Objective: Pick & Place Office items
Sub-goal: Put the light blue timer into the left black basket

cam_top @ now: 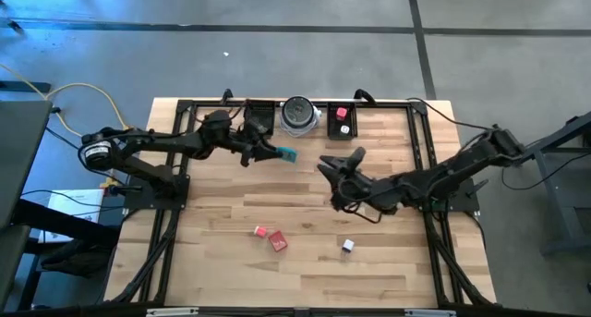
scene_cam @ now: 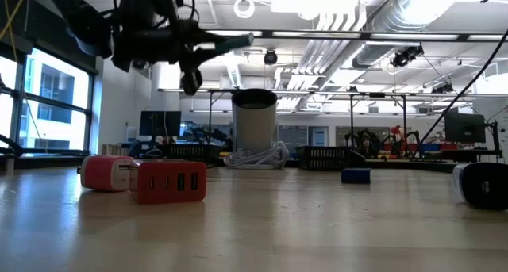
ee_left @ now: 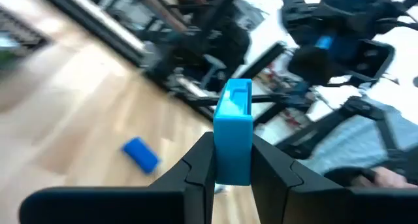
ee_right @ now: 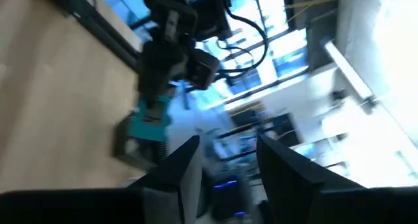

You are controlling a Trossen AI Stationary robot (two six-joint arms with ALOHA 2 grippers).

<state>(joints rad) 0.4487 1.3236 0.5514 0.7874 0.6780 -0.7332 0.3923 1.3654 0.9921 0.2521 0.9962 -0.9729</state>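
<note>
Desk point(cam_top: 305, 271): pale wood planks, smooth, satin sheen. Teal block point(ee_left: 234, 129): smooth, glossy plastic. Red blocks point(scene_cam: 171, 181): smooth plastic, slight gloss. Tall cylinder point(cam_top: 298, 114): whitish-grey, dark top. Left end effector point(ee_left: 225, 168) fingers point(ee_left: 196, 168): matt black plastic.

The wooden table point(cam_top: 222, 252) has a black frame point(cam_top: 388, 103) along its far edge. A tall whitish-grey cylinder point(cam_top: 299, 115) stands there, between two black trays point(cam_top: 259, 115). A yellow cable point(cam_top: 83, 91) lies on the grey floor point(cam_top: 277, 58).
</note>
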